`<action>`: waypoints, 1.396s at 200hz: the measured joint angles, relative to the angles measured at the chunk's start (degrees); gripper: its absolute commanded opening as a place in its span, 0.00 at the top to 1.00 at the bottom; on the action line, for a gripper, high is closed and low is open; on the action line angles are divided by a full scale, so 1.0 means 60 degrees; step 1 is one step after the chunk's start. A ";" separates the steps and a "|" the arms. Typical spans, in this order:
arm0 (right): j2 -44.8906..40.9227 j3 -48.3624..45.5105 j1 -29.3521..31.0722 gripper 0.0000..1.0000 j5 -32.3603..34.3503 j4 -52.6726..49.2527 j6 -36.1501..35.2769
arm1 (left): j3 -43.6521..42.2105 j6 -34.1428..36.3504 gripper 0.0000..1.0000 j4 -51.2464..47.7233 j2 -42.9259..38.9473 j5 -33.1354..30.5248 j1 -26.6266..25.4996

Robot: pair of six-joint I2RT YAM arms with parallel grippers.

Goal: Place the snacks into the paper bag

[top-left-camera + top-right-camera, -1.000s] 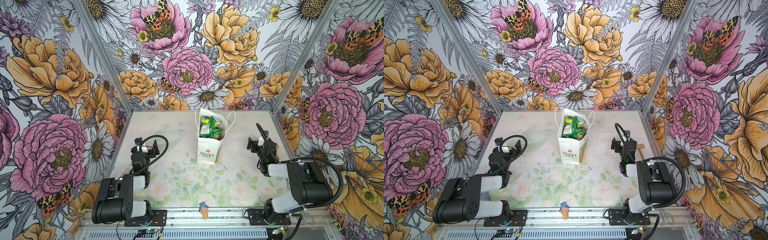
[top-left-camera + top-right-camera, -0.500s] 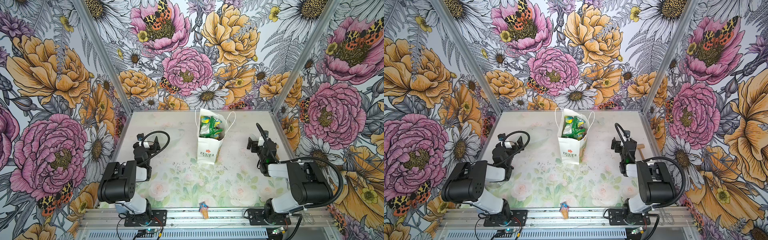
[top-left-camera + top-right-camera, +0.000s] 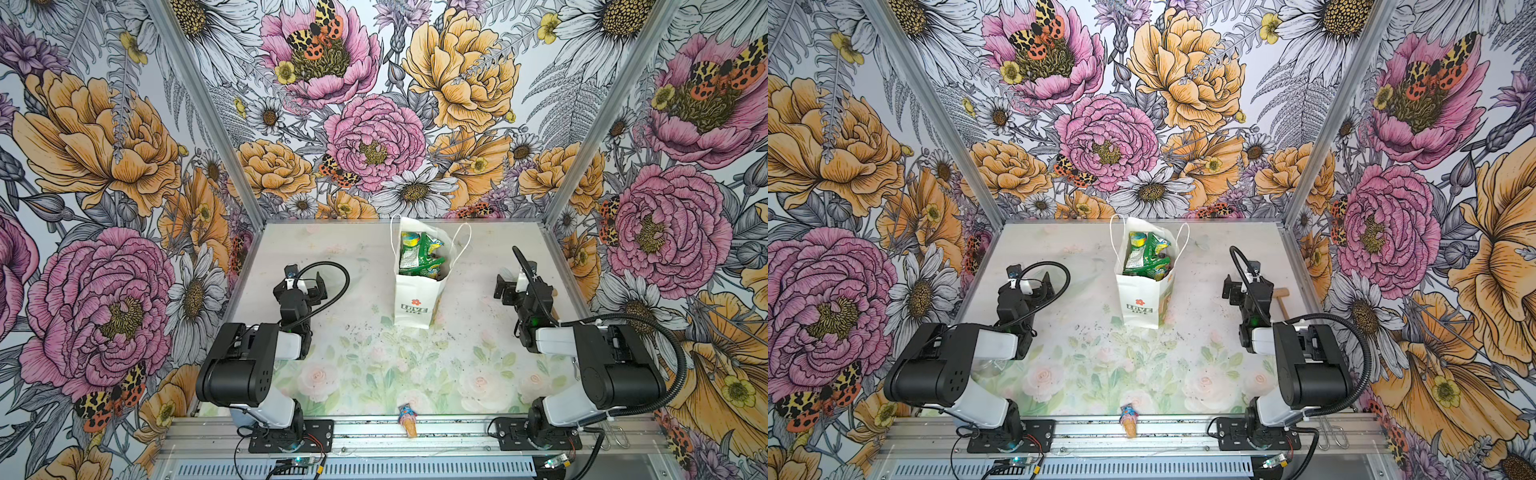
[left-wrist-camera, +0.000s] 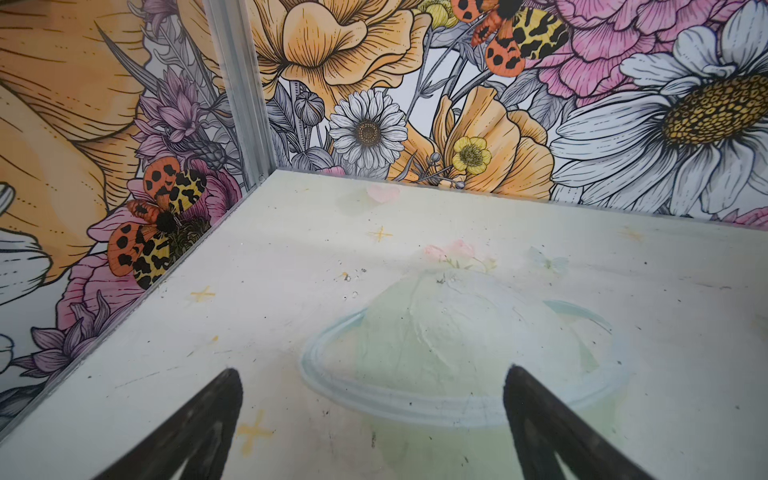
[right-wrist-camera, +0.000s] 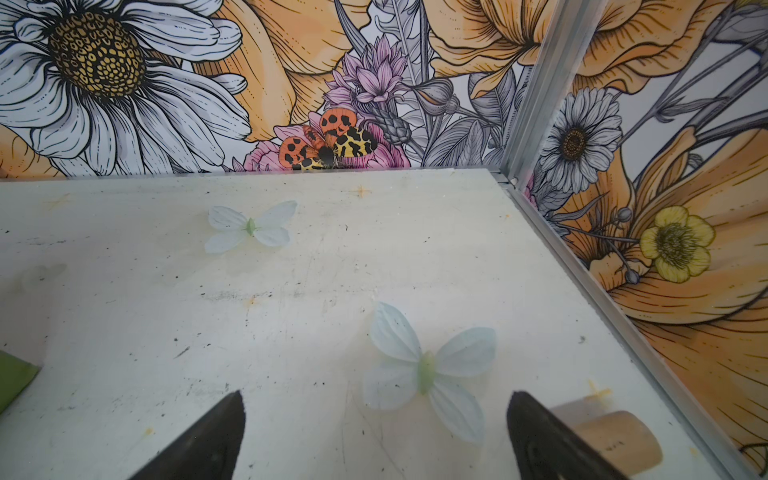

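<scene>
Your table (image 3: 361,357) is a pale surface printed with faint roses, leaves and butterflies, and flecked with dark specks. A white paper bag (image 3: 415,299) stands upright on it near the back, about the middle. A small wooden mallet (image 3: 1282,296) lies close to the right edge. A cone-shaped trinket (image 3: 407,420) lies at the front edge, its tip over the metal rail (image 3: 457,428).

Ice-cream-cone trinket (image 3: 407,419) at the front edge of the table (image 3: 353,374); small wooden mallet (image 3: 1280,293) near the right wall (image 3: 1433,208).
</scene>
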 measured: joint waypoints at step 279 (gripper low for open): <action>0.0000 0.0000 0.0000 0.00 0.0000 0.0000 0.0000 | 0.0004 0.0004 0.01 -0.0182 0.0000 -0.0124 0.0164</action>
